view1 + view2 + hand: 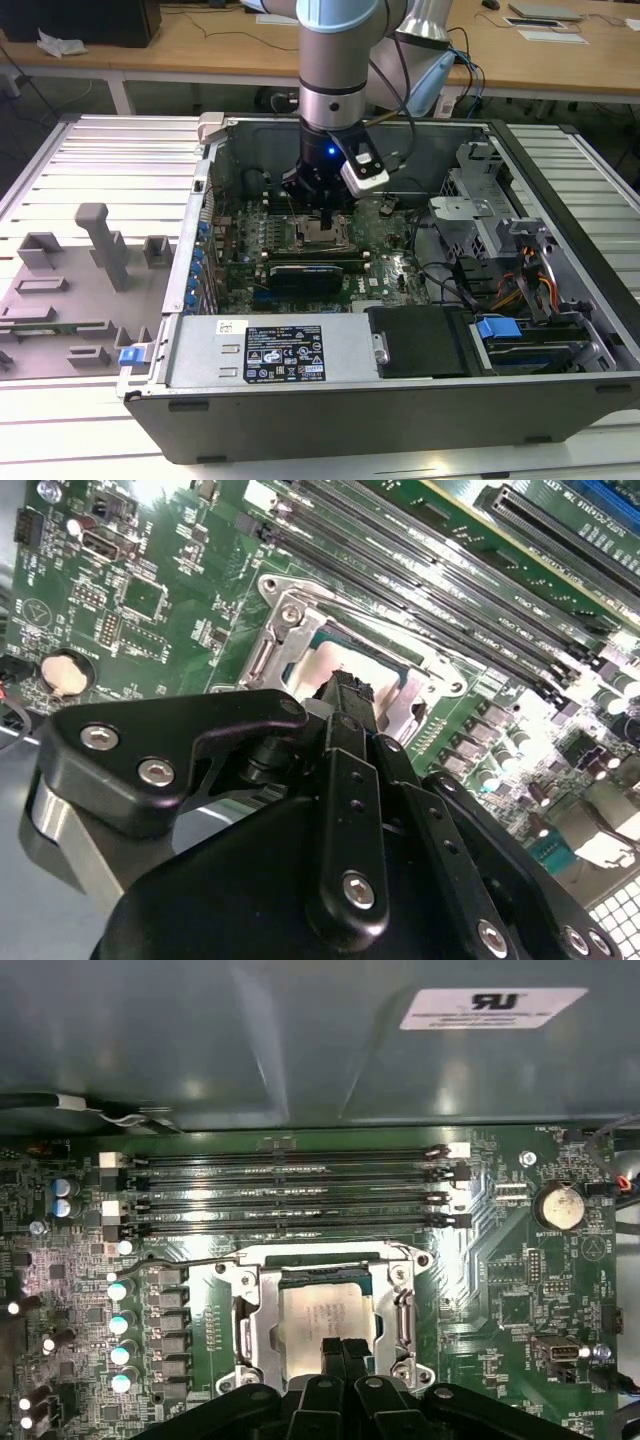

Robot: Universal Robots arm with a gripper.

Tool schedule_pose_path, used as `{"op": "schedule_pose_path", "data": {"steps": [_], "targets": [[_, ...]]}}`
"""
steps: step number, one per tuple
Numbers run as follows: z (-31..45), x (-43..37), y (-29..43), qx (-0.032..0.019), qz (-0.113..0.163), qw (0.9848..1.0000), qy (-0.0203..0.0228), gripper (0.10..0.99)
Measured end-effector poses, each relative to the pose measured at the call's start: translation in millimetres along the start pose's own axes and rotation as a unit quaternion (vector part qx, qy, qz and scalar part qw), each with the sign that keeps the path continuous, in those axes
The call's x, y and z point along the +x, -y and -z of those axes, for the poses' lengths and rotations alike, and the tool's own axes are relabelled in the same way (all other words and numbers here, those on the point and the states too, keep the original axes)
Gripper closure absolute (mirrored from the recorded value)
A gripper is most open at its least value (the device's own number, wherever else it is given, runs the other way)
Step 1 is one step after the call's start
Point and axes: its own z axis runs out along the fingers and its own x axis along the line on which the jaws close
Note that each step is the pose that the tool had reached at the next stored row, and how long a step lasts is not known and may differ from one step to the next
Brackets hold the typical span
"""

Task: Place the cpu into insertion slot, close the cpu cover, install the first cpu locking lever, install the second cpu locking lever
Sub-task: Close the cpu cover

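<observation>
The arm reaches down into an open computer case [200, 400], and the gripper [325, 215] hangs directly above the socket [325, 238] on the green motherboard [500, 1260].

In the first wrist view the chip [320, 1310] lies flat inside the socket, silver top facing up. The metal cover [260, 1330] lies down over the socket, framing the chip through its square window.

The gripper [341, 1345] is clenched: its two black fingers are pressed side by side with nothing between them. Their tips sit over the chip's near edge, at or just above its surface; I cannot tell whether they touch it. In the second wrist view the gripper [345, 692] partly hides the chip [310, 668].

Four long black memory slots [285, 1190] run just beside the socket, and a round coin battery [558, 1205] sits further off.
</observation>
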Motion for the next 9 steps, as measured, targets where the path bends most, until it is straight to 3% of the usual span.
{"op": "schedule_pose_path", "data": {"steps": [9], "targets": [[-2.6, 19.8, 0.8, 0.0001, 0.0, 1.0, 0.0, 0.98]]}}
